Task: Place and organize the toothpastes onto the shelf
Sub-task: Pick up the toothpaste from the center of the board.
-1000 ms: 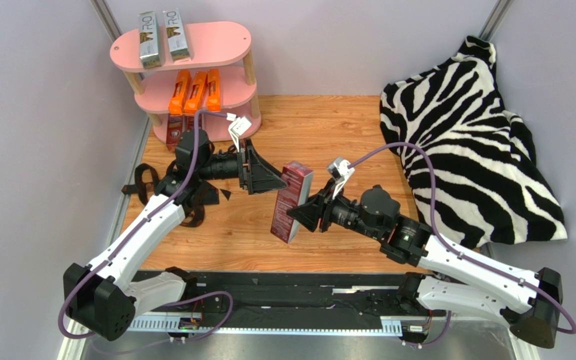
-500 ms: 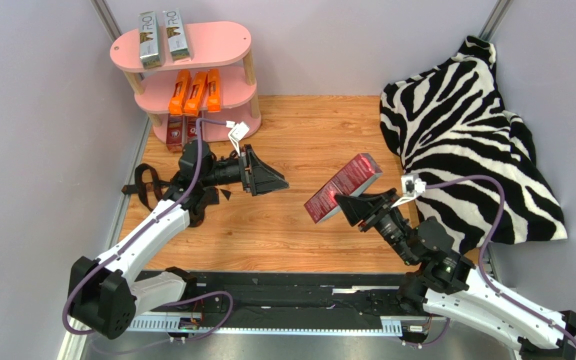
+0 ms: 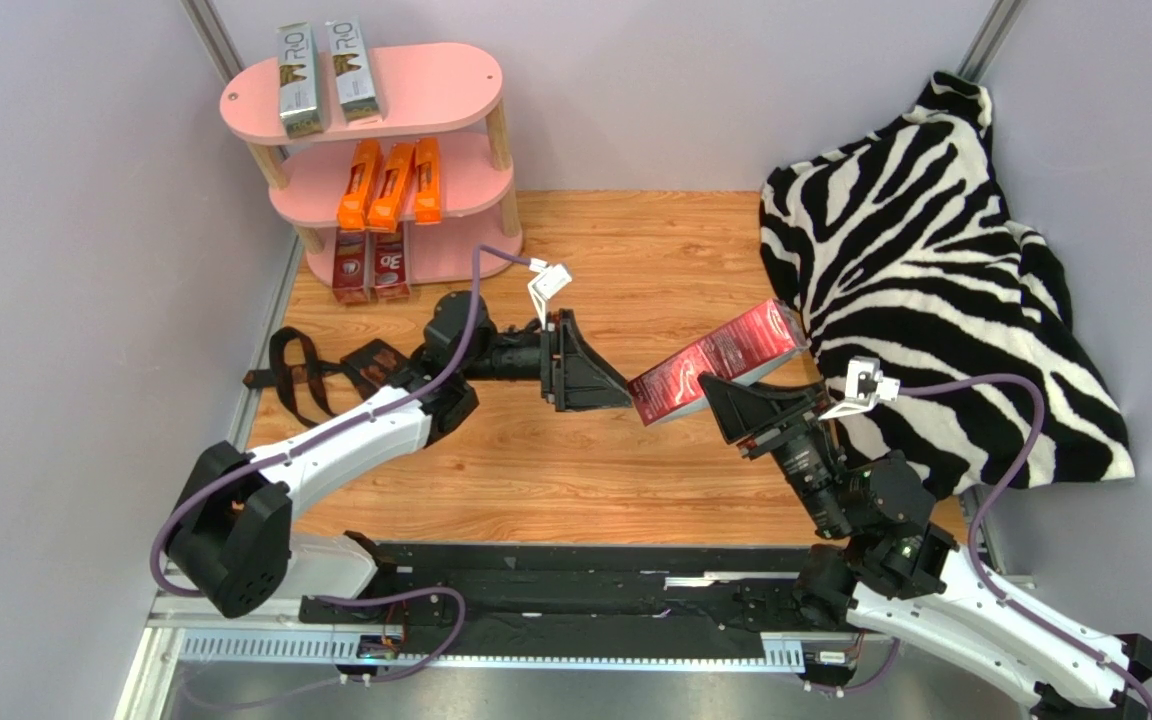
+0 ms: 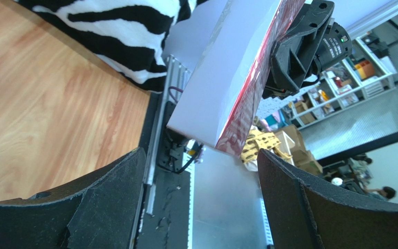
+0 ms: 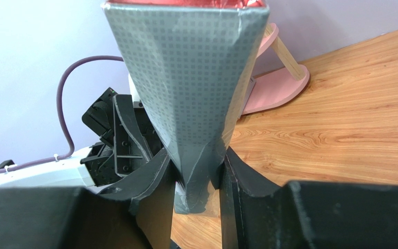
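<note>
In the top view, a dark red carton (image 3: 717,360) is pinched from below by the right gripper (image 3: 729,402) over the middle of the table (image 3: 642,255). It is tilted, with its far end raised toward 2 o'clock. The left gripper (image 3: 605,383) is spread wide at the carton's 9 o'clock, just beside its near end. The shelf (image 3: 447,83) stands at the table's 11 o'clock. Two grey cartons (image 3: 297,75) are laid on its top board, three orange cartons (image 3: 387,183) on the middle one, and two red cartons (image 3: 369,267) on the bottom one. A zebra cloth (image 3: 928,255) is heaped at 2 o'clock and a black strap (image 3: 304,375) is left at 9 o'clock.

In the left wrist view, the carton's end is seen just ahead of the spread fingers (image 4: 107,197), touching neither.

In the right wrist view, the carton's grey face is squeezed and dented between the fingers (image 5: 154,176). The shelf's foot is seen at 2 o'clock.
</note>
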